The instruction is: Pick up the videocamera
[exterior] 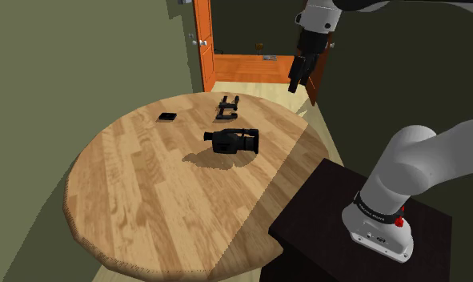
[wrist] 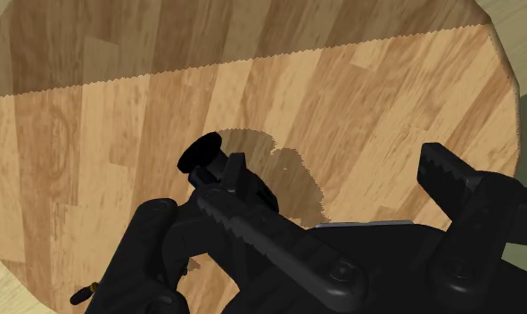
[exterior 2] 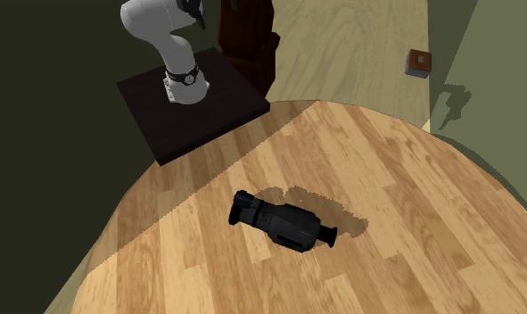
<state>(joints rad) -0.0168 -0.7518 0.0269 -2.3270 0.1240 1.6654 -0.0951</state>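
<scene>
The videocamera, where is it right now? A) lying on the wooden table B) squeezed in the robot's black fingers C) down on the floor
A: the videocamera lies on the round wooden table, while the open gripper hangs in the air, not touching it.

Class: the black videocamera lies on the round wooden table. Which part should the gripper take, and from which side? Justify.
Probably the boxy middle of the videocamera, from straight above, jaws closing across its narrow width. It lies flat with both long sides free, and its ends are flared or thin. The open gripper hangs above the table.
</scene>
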